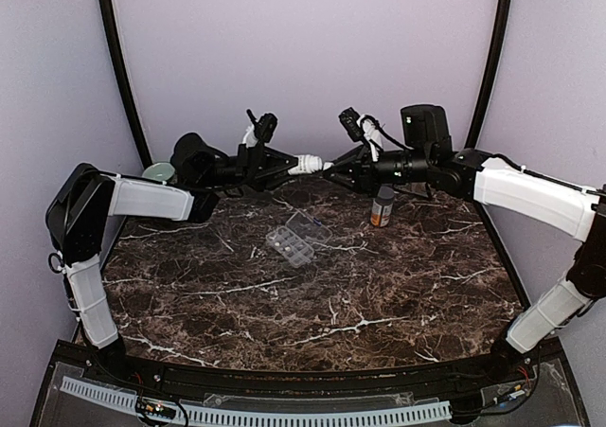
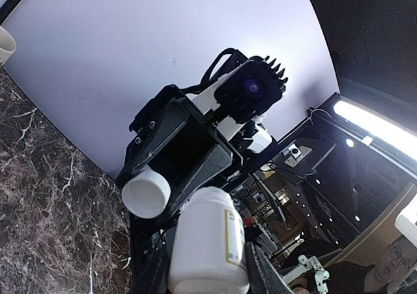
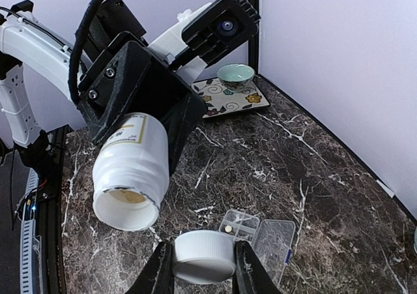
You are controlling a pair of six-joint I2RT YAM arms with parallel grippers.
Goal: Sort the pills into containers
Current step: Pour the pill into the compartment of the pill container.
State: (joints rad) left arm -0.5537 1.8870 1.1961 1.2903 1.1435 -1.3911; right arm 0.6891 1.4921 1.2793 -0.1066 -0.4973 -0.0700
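My left gripper (image 1: 295, 165) is shut on a white pill bottle (image 1: 308, 164) held on its side above the back of the table, its mouth open. In the right wrist view the bottle (image 3: 130, 167) shows pale pills inside. My right gripper (image 1: 333, 167) is shut on the bottle's white ribbed cap (image 3: 204, 256), just off the mouth. In the left wrist view the bottle (image 2: 208, 248) sits between my fingers, with the cap (image 2: 146, 196) beside it. The clear organiser box (image 1: 289, 245) lies open below on the marble; one small pill shows in a compartment (image 3: 228, 229).
An amber bottle with a grey cap (image 1: 382, 204) stands at the back right, under the right arm. A pale green bowl (image 1: 159, 171) sits on a patterned tile (image 3: 231, 97) in the back left corner. Curtain walls close in the back and sides.
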